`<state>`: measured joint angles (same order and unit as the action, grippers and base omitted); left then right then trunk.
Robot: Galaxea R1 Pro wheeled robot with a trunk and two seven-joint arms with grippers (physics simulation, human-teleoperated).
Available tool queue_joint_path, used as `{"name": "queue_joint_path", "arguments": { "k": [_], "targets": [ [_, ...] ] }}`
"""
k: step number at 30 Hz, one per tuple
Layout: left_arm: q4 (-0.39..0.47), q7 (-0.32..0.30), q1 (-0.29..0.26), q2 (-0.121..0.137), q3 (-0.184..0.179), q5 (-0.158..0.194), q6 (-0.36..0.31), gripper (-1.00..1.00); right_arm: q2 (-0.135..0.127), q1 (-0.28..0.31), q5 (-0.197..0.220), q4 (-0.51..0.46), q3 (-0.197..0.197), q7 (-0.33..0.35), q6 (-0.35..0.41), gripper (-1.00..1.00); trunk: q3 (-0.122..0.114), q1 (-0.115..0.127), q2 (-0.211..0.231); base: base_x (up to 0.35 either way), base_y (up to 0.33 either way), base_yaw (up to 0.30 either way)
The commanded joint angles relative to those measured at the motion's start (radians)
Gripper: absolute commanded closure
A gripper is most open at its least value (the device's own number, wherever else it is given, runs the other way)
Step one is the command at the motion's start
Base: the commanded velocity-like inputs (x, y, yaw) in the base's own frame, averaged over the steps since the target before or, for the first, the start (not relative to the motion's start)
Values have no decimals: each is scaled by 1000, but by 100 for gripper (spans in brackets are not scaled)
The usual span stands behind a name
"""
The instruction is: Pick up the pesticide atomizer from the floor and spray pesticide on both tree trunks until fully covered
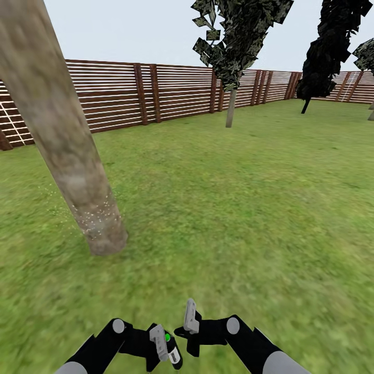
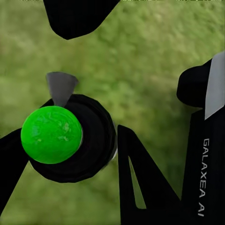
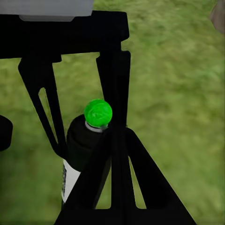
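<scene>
The pesticide atomizer point(image 1: 172, 351), a small dark bottle with a green top point(image 2: 50, 134) and a pale label point(image 3: 69, 180), sits upright in my left gripper point(image 1: 162, 344), which is shut on it low in the head view. My right gripper point(image 1: 191, 315) hovers just right of it, shut and holding nothing, its joined fingers point(image 3: 117, 154) right beside the bottle. One tree trunk point(image 1: 57, 135) rises close ahead on my left, tilted in the picture, with white pesticide specks point(image 1: 97, 215) dusting its lower part. The other tree point(image 1: 230, 106) stands far off near the fence.
Green lawn point(image 1: 234, 208) spreads ahead and to the right. A reddish-brown slat fence point(image 1: 119, 93) runs across the back. A near-black narrow tree point(image 1: 322, 57) stands at the far right. A few white specks lie on the grass left of the near trunk.
</scene>
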<state>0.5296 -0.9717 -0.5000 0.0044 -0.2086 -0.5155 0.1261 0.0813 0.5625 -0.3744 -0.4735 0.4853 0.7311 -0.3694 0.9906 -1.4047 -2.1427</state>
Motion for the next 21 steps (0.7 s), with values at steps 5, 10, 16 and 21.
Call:
{"name": "queue_joint_path", "arguments": {
  "k": [5,10,16,21],
  "targets": [
    [1,1,-2,-11,-2,-8,10,100,0,0,-9,-1,-1,-1,-6,100,1,0,0,0,0,0],
    [32,1,0,-12,2,-6,8,100,0,0,-9,-1,0,-1,-5,100,1,0,0,0,0,0],
    [35,-1,0,-12,3,-6,7,100,0,0,-9,-1,-1,-1,-5,100,1,0,0,0,0,0],
    [30,-1,1,-9,2,-7,8,100,0,0,-9,-1,-1,-1,-5,100,1,0,0,0,0,0]
  ]
}}
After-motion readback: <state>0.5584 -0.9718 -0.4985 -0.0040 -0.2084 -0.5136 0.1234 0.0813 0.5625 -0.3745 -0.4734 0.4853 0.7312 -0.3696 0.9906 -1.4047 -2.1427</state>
